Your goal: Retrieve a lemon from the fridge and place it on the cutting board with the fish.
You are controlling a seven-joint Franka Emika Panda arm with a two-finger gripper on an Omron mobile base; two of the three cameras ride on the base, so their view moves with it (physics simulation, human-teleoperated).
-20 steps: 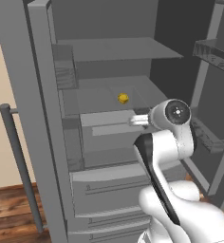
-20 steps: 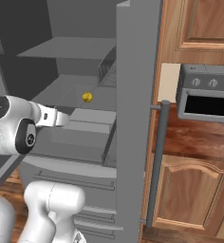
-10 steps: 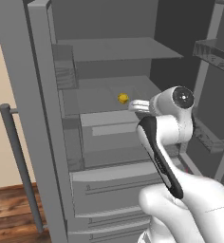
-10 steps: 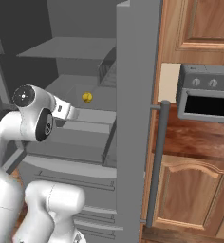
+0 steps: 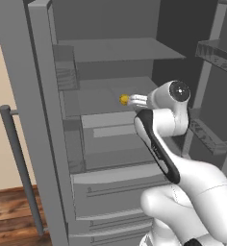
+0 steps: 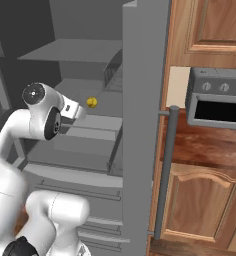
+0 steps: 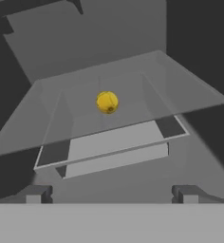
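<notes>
The fridge (image 5: 43, 120) stands with its doors open. The lemon (image 7: 107, 102) sits alone on a glass shelf (image 7: 190, 90) inside, roughly mid-height. The end effector (image 7: 111, 193) points at it from just in front (not touching), its fingers (image 7: 37, 193) spread wide and holding nothing.

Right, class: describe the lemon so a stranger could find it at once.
Look inside the open grey fridge, at the clear shelf midway up, above the drawers. The lemon sits alone on it, ahead of the open gripper. It is the one small bright yellow ball among grey surfaces.
</notes>
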